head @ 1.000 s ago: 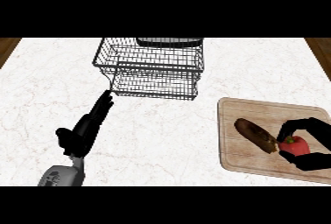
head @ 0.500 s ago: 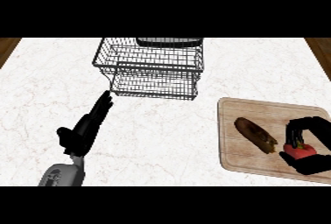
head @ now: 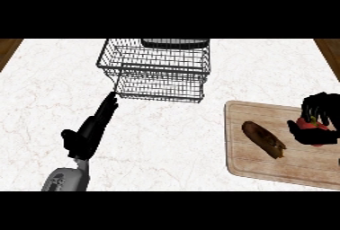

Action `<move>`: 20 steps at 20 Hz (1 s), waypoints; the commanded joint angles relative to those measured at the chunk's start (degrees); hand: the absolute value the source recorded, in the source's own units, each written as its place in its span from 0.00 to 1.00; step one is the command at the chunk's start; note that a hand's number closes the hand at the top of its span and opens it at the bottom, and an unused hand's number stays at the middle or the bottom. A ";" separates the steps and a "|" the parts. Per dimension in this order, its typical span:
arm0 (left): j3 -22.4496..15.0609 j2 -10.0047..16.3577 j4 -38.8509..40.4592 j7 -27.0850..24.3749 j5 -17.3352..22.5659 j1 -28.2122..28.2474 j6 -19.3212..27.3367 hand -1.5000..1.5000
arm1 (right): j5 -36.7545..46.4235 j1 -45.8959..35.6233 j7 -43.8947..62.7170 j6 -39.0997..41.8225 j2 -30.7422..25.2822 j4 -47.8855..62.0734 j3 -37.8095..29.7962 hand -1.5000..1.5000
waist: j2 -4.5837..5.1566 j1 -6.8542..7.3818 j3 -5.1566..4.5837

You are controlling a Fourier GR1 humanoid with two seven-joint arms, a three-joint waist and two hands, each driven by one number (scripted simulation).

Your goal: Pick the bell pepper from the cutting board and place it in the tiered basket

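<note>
The red bell pepper (head: 312, 125) is over the right part of the wooden cutting board (head: 252, 161), and my right hand (head: 320, 117) is curled round it, hiding most of it. A brown oblong food item (head: 264, 139) lies on the board to the left of the pepper. The wire tiered basket (head: 158, 68) stands at the back centre of the counter. My left hand (head: 91, 128) is open at the left, its fingers straight and pointing up toward the basket's lower left corner.
A dark object (head: 174, 43) sits behind the top of the basket. The white marble counter (head: 172, 134) spreads between the basket and the board. Wooden edges (head: 8, 49) show at the far corners.
My right hand with the pepper has moved up and to the right over the board, and looks lifted. The left hand has not moved.
</note>
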 commanded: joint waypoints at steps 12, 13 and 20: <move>0.97 1.13 -0.09 0.00 -0.09 0.49 -1.43 0.50 | -11.84 -28.37 28.26 6.98 10.10 -14.16 1.52 1.00 | -0.01 0.35 -0.03; 1.15 0.61 -1.39 1.19 0.27 0.16 -1.03 0.50 | -12.66 -28.14 29.39 6.49 11.10 -15.54 1.65 1.00 | -0.04 0.09 0.00; -0.77 -0.98 -2.72 1.59 -1.31 1.59 -0.01 0.50 | -11.35 -48.66 39.83 2.65 14.55 -0.23 3.20 1.00 | 0.06 0.60 -0.01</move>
